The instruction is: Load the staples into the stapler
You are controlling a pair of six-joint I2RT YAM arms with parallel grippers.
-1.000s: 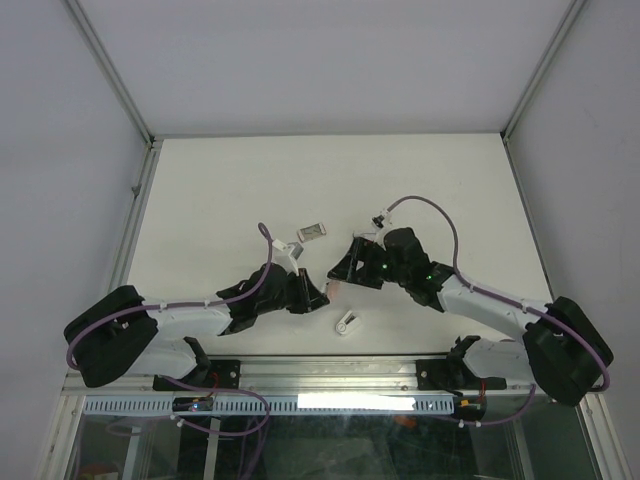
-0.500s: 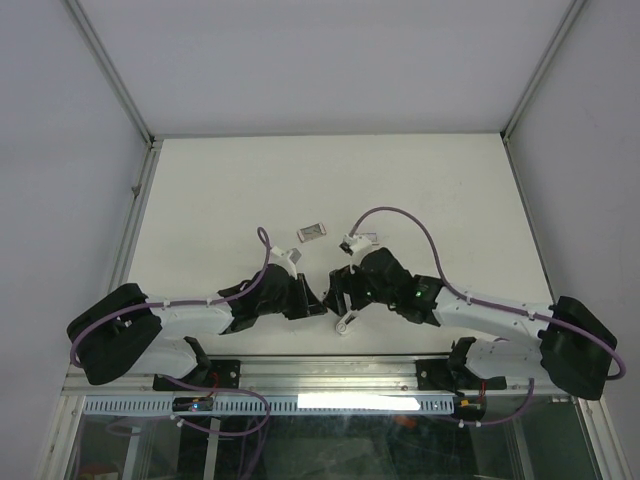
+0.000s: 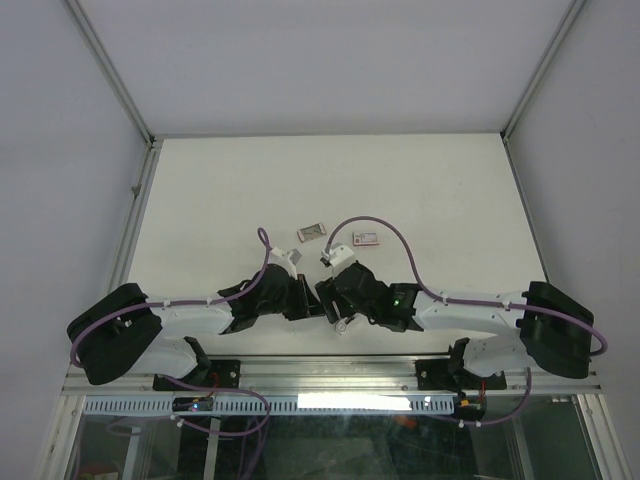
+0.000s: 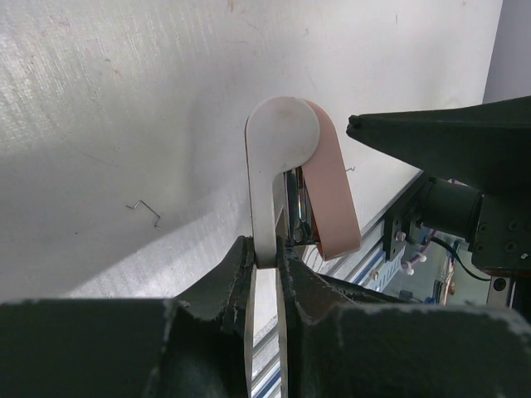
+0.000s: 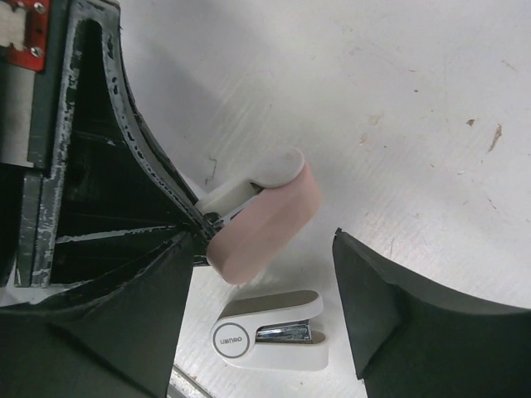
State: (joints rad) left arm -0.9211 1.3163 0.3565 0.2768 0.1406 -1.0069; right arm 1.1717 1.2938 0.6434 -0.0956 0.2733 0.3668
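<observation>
My left gripper [image 4: 265, 257] is shut on the white half of the stapler [image 4: 282, 157]. The stapler's pink half [image 5: 265, 220] is hinged away in a V. In the right wrist view that pink half lies between the spread fingers of my right gripper [image 5: 264, 242], which is open and not touching it. From above, the left gripper [image 3: 312, 300] and right gripper [image 3: 333, 298] meet tip to tip near the front edge and hide the stapler. The staples box [image 3: 366, 238], red and white, lies farther back, with a greyish tray [image 3: 312, 231] to its left.
A second, all-white mini stapler [image 5: 267, 332] lies closed on the table just under the grippers, near the front rail [image 3: 344, 326]. A bent loose staple [image 4: 145, 212] lies on the white table. Grey walls enclose the table at the back and sides.
My right gripper has swung left and toward the front edge to meet the left gripper, uncovering the red-and-white box. The left arm has barely moved.
</observation>
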